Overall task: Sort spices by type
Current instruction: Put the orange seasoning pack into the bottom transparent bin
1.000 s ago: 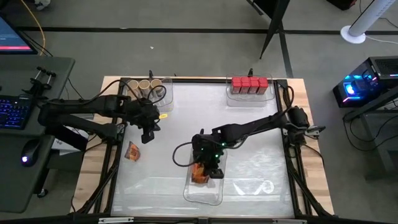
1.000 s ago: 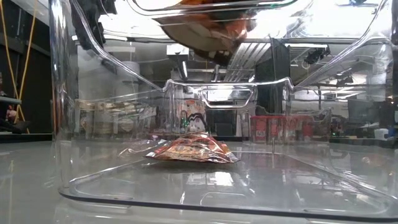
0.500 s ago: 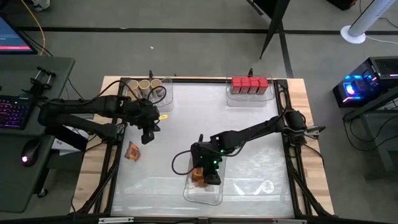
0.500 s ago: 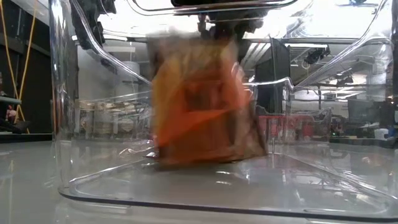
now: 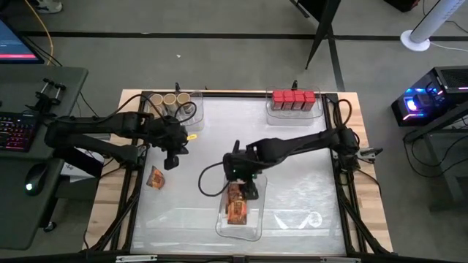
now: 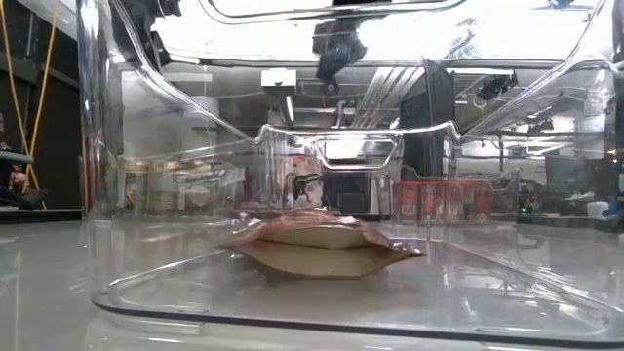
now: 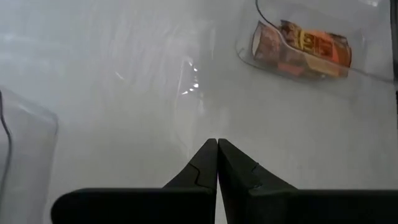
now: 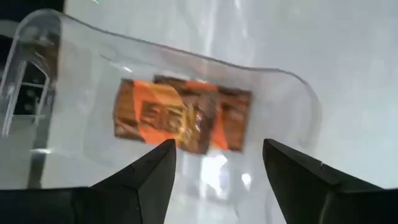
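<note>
The right gripper [image 5: 247,191] hangs over the clear tray [image 5: 255,229] at the middle of the table's near edge, its jaws spread wide and holding nothing; in the right wrist view its two dark fingers [image 8: 155,171] frame the tray's floor from above. Inside that tray an orange-red foil packet [image 5: 235,205] lies flat on the floor, and the low view shows it resting on another packet beneath it. The left gripper [image 5: 172,157] sits over the table's left part with its jaws pressed together on nothing, tips meeting in the left wrist view. A further foil packet [image 5: 155,177] lies on the white mat near the table's left edge, well apart from the tray. At the far left corner, round jars with tan lids [image 5: 169,98] stand in a row in a clear tray [image 5: 191,117]. Toward the far right corner, red boxy containers [image 5: 293,98] stand side by side in another clear tray [image 5: 292,114].
</note>
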